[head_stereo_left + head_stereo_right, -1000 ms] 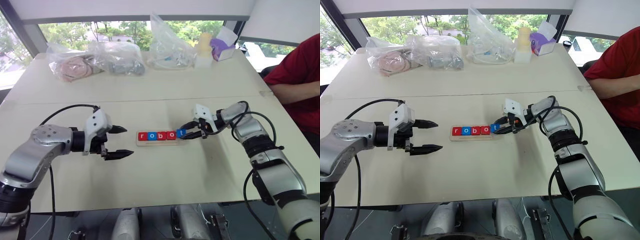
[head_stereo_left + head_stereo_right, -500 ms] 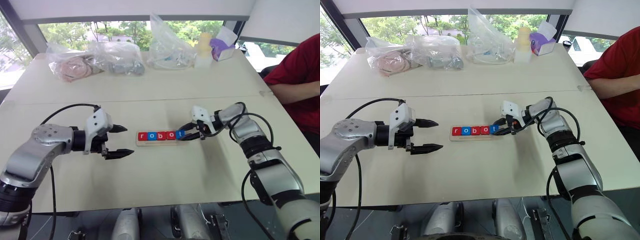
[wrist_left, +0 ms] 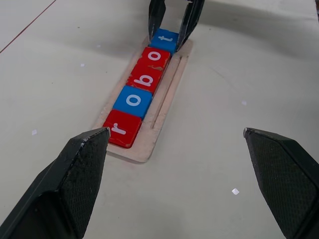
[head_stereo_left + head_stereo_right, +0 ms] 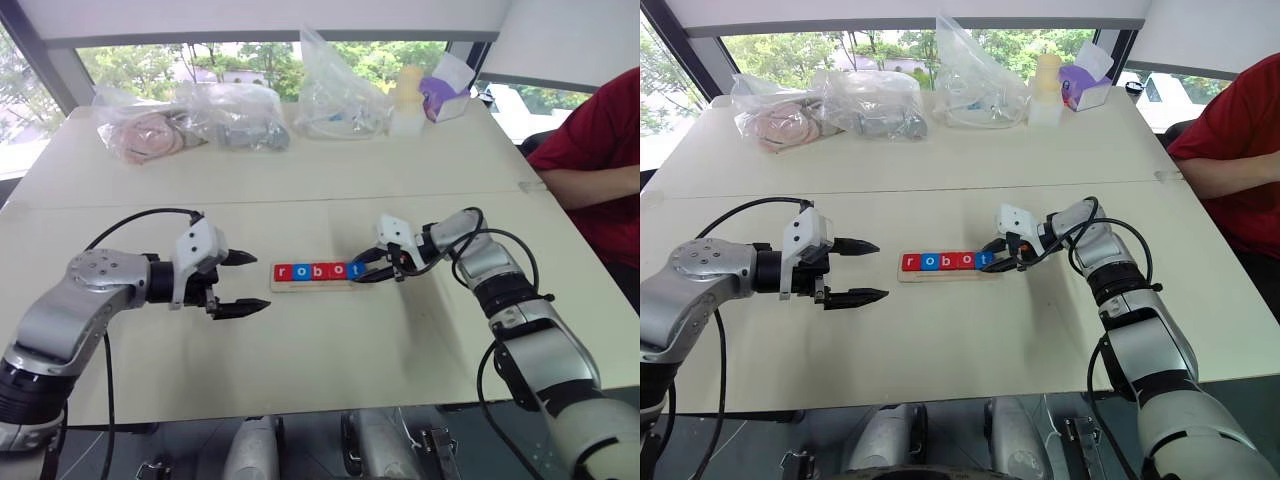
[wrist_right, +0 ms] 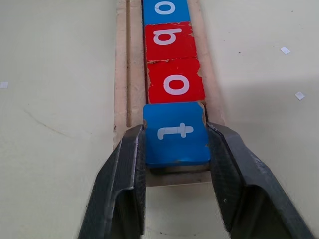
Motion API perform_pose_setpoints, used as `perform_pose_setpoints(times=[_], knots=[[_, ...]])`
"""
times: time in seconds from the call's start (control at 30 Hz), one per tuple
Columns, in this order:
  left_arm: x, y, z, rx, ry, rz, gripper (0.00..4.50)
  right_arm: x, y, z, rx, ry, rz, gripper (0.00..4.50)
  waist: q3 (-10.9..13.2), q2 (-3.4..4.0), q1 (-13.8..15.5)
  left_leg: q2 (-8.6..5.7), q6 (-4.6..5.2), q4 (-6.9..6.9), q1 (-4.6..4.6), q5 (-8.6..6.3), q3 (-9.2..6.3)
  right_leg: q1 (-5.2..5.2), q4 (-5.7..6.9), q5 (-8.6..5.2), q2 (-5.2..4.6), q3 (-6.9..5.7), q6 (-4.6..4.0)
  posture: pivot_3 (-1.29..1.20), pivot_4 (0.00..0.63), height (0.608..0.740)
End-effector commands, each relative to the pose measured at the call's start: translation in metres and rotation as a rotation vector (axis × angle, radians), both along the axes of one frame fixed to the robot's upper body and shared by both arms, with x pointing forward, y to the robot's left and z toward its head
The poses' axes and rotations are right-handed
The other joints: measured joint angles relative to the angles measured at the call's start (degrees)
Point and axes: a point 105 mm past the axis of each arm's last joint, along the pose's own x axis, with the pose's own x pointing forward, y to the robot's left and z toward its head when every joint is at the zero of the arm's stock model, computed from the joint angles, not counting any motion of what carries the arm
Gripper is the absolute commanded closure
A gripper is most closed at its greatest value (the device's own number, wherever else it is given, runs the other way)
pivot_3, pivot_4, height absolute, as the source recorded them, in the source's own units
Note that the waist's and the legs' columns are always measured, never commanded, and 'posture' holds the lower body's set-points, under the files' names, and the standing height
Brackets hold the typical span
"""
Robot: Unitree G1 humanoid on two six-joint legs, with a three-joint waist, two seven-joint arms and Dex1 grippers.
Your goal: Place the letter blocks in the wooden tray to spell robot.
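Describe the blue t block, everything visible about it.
The blue t block is a small flat square tile with a white lowercase t and slightly chipped edges. It lies flat at the end of the wooden tray, butted against a red o tile. The right gripper flanks it, fingers at both sides.

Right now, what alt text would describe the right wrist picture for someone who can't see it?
Two black gripper fingers flank a blue t block at the near end of a pale wooden tray. Beyond it in the tray sit a red o block, a red b block and a blue o block.
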Motion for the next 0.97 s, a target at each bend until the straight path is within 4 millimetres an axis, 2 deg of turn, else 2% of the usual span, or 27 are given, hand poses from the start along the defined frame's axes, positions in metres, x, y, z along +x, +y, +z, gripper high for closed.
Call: perform_pose_setpoints(times=[0.03,0.1,0.17,0.37,0.5,0.63,0.73,0.83,0.97], knots=[[0.000,-0.003,0.008,-0.001,-0.046,-0.011,0.00,0.005,0.003,0.012,0.031,-0.044,-0.008,0.89,0.00,0.00,0.01,0.00,0.00,0.00,0.00,0.00,-0.01,0.00,0.00,0.00,0.00,0.00,0.00,0.00,0.150,0.738],[0.001,-0.003,0.008,-0.002,-0.046,-0.008,0.00,0.008,0.003,0.020,0.058,-0.061,-0.027,0.03,0.00,0.00,0.01,0.00,0.00,0.00,0.00,0.00,0.00,0.00,0.00,0.00,0.00,0.00,0.00,0.00,0.150,0.738],[0.001,-0.003,0.008,-0.004,-0.047,-0.004,0.00,0.011,0.000,0.028,0.078,-0.081,-0.048,0.03,0.00,0.00,0.02,0.00,0.00,0.00,0.00,0.00,0.00,0.00,0.00,0.00,0.00,0.00,0.00,0.00,0.150,0.738],[0.002,0.000,0.007,-0.007,-0.048,0.014,0.00,0.011,-0.011,0.036,0.113,-0.104,-0.102,0.03,0.00,0.00,0.08,0.00,0.00,0.00,0.00,0.00,0.00,0.00,0.00,0.00,-0.01,0.00,0.00,0.00,0.150,0.738],[0.007,0.015,0.010,-0.062,-0.056,0.120,0.00,0.006,-0.028,0.045,0.189,-0.113,-0.217,0.03,0.00,0.00,0.17,0.00,0.00,-0.01,0.00,0.00,-0.01,0.00,0.00,0.00,-0.02,0.00,0.00,0.00,0.150,0.738],[-0.005,0.035,0.000,-0.070,-0.003,0.206,0.00,-0.019,-0.038,0.056,0.303,-0.032,-0.305,0.03,0.00,0.00,0.17,0.02,0.00,-0.05,-0.02,0.00,-0.03,-0.02,0.00,0.00,-0.05,-0.01,0.00,0.00,0.150,0.738],[-0.016,0.053,-0.009,-0.098,0.032,0.316,0.00,-0.048,-0.046,0.051,0.341,0.010,-0.397,0.03,-0.01,-0.01,0.25,0.05,0.00,-0.09,0.00,-0.01,-0.06,-0.02,-0.01,-0.01,-0.07,-0.03,-0.01,0.00,0.150,0.738],[-0.021,0.062,-0.009,-0.149,0.033,0.408,0.00,-0.067,-0.050,0.048,0.383,0.037,-0.506,0.03,-0.01,-0.01,0.34,0.05,0.00,-0.07,0.00,0.00,-0.08,-0.01,-0.01,-0.04,-0.07,-0.05,-0.06,0.00,0.150,0.738],[-0.027,0.069,-0.014,-0.181,0.040,0.486,0.00,-0.076,-0.059,0.041,0.402,0.014,-0.662,0.03,-0.03,-0.03,0.31,0.05,-0.03,0.03,0.08,0.01,-0.05,0.07,-0.01,-0.13,-0.10,-0.01,-0.24,0.00,0.150,0.738]])
